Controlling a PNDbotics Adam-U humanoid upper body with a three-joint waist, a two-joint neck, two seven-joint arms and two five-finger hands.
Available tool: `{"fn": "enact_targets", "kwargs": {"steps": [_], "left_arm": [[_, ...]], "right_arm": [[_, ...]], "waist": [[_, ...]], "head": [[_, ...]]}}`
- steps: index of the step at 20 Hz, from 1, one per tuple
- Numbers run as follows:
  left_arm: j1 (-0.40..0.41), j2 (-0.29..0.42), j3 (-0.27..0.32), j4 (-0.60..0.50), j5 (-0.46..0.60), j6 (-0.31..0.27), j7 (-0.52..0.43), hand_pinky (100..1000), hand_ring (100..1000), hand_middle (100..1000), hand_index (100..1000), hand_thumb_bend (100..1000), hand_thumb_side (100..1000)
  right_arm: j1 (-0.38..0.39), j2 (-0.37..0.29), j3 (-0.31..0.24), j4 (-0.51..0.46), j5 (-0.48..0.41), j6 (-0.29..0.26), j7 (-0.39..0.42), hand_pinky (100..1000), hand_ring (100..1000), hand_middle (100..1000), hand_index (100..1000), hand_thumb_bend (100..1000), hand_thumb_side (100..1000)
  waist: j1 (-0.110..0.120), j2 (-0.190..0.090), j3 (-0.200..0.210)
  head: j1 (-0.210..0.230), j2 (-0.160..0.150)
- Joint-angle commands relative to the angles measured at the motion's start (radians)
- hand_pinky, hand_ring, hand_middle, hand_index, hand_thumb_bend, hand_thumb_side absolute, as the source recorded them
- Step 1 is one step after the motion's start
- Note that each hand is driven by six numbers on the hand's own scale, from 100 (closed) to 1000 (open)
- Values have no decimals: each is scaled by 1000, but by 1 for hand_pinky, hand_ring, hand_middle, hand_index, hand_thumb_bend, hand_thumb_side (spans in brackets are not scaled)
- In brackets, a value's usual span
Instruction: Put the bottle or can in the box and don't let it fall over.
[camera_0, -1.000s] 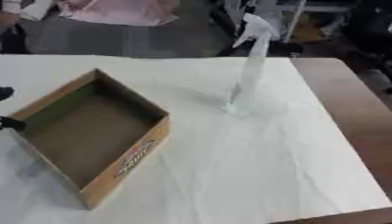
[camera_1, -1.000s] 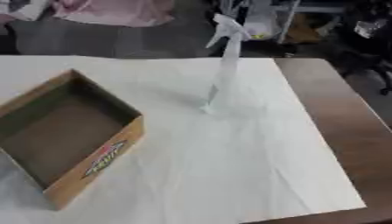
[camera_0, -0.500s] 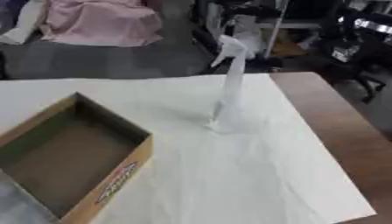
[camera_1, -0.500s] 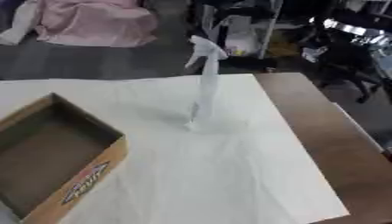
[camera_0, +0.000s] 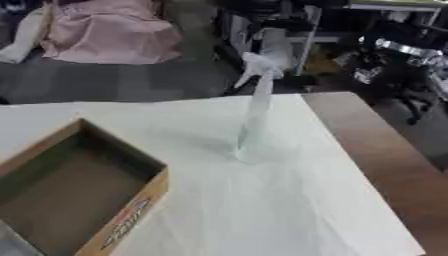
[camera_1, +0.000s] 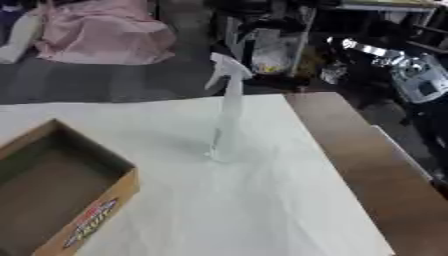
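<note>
While no hand of the robot shows in either view, I cannot tell if the fingers are released, clenched or grasping something. Nearest to the camera, at about 8 o'clock, sits the cardboard box (camera_0: 74, 192), open at the top. It looks empty inside, and its long side has a printed label in red and blue. The box rests on a white cloth (camera_0: 262, 210) that covers most of the table (camera_0: 385, 165); bare brown wood shows only along the right edge, from 2 to 4 o'clock.

Farther away, a little above the middle toward 12 o'clock, the spray bottle (camera_0: 254, 117) stands upright on the cloth. It is pale and see-through, with a white trigger head on top. It is well apart from the box, with only cloth between them.

To my judgement, the task is not yet begun: the bottle is untouched and outside the box. What is left is everything: to grasp it, carry it toward 8 o'clock, and set it down standing inside.
</note>
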Motion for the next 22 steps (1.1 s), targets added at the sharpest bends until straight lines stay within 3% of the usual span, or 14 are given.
{"fn": "enact_targets", "kwargs": {"steps": [1,11,22], "left_arm": [[-13,13,7,-21,5,2,-6,623,917,767,925,137,743],[-17,14,9,-21,4,3,-14,623,917,765,924,137,745],[-23,15,11,-21,1,10,-24,623,917,763,924,141,748]], "right_arm": [[-30,-10,-3,-11,-24,-258,261,839,1000,1000,1000,100,264],[-47,7,-3,-41,-106,-226,261,832,1000,1000,1000,100,320],[-70,41,25,-86,-172,-216,261,827,1000,1000,1000,100,387]], "waist": [[0,-11,3],[-7,-3,16],[-17,5,28]], "head": [[-7,-7],[8,38],[-4,37]]}}
